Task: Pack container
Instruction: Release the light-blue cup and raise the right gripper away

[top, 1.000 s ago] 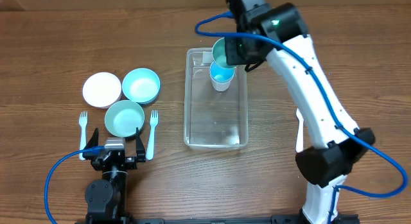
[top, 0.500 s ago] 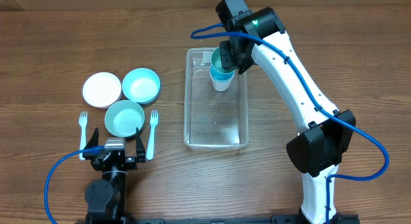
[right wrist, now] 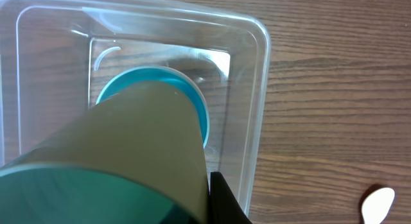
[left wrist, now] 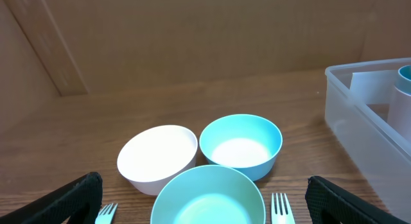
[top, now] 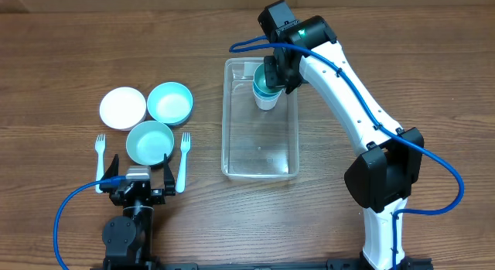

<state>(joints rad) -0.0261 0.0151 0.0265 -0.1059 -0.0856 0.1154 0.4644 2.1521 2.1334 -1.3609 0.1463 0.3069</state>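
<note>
The clear rectangular container lies at the table's middle. A white cup with a blue inside stands upright at its far end. My right gripper is over that end, shut on a teal cup held with its lower end inside the standing cup. In the right wrist view the held cup fills the lower left, one black finger presses its side, and the blue cup rim shows beyond it inside the container. My left gripper rests open and empty at the front left.
A white bowl and two teal bowls sit left of the container, with a pale fork on each side. The left wrist view shows the bowls ahead of the open fingers. A small white piece lies right of the container.
My right arm has moved down over the container's far end, bringing the held teal cup into the standing cup. The left arm has not moved.
</note>
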